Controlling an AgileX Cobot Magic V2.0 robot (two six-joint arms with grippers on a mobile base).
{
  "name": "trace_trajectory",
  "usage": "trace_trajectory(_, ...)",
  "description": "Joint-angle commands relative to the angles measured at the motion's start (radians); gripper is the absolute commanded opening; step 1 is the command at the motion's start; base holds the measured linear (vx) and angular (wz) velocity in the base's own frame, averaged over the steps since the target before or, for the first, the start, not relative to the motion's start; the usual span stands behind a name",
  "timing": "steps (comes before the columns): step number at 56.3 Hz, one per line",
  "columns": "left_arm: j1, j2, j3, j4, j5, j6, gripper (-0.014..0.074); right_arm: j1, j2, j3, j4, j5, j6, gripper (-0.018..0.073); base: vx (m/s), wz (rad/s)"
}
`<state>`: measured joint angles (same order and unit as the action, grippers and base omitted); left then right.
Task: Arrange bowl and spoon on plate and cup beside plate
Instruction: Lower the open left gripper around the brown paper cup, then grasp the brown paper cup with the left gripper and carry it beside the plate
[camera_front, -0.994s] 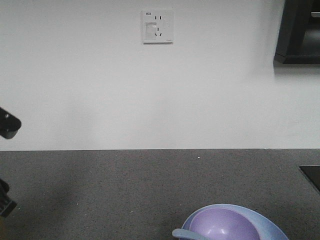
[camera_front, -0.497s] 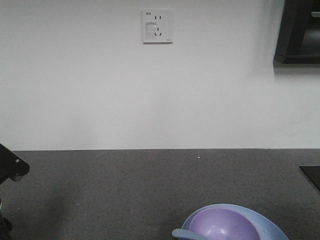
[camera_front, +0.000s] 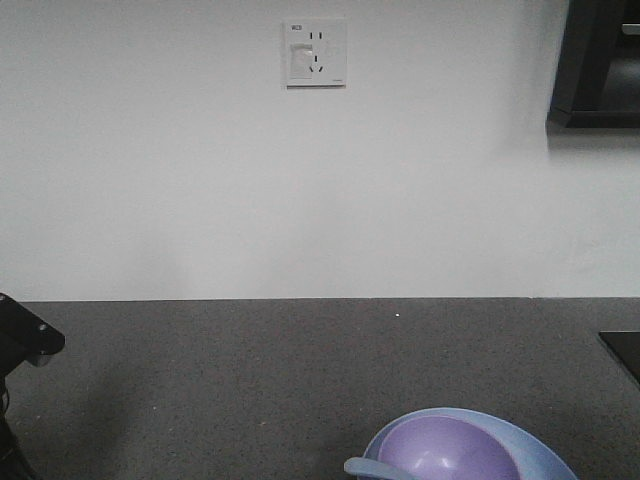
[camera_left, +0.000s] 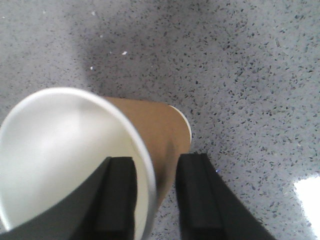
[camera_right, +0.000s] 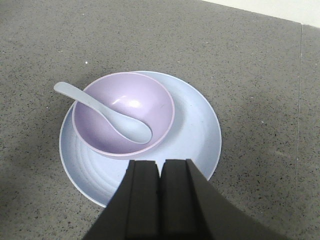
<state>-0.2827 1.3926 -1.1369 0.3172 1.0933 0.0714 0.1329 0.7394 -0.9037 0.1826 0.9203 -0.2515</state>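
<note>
Bowl (camera_right: 145, 100) is sitting on the plate (camera_right: 195, 135), off-centre toward the left rim in the right wrist view. Spoon (camera_right: 107, 116) is lying in the bowl, scoop down inside and handle sticking out over the bowl's left edge. Nothing else is lying in either.

Cup (camera_left: 155, 130) is showing a bare cream inside. Left gripper (camera_left: 156, 195) is straddling its wall, one finger (camera_left: 117, 195) inside the rim and the other outside. Cannot tell whether the base is touching the speckled countertop (camera_left: 250, 75).

Right gripper (camera_right: 160, 195) is hovering over the plate's near edge, fingers pressed together and holding nothing.

Front view: a wall socket (camera_front: 315, 53) is showing high on the white wall, a dark cabinet (camera_front: 598, 65) at upper right.
</note>
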Motion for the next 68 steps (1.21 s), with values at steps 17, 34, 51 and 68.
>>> trace_trajectory(17, -0.003, -0.05, -0.067, -0.059, 0.006, 0.058, -0.0008, 0.0, -0.004, -0.027, 0.008, -0.059, 0.001, -0.0012, 0.0, 0.0)
trace_trajectory(34, -0.095, -0.082, -0.367, -0.37, 0.08, 0.246, -0.0004, 0.0, -0.004, -0.027, 0.008, -0.059, 0.001, -0.0012, 0.0, 0.0)
trace_trajectory(51, -0.301, 0.089, -0.607, -0.389, 0.117, 0.202, 0.0, 0.0, -0.004, -0.027, 0.006, -0.06, 0.002, -0.0012, 0.0, 0.0)
trace_trajectory(68, -0.461, 0.286, -0.619, -0.387, 0.129, 0.177, 0.0, 0.0, -0.004, -0.027, 0.006, -0.059, 0.002, -0.0011, 0.0, 0.0)
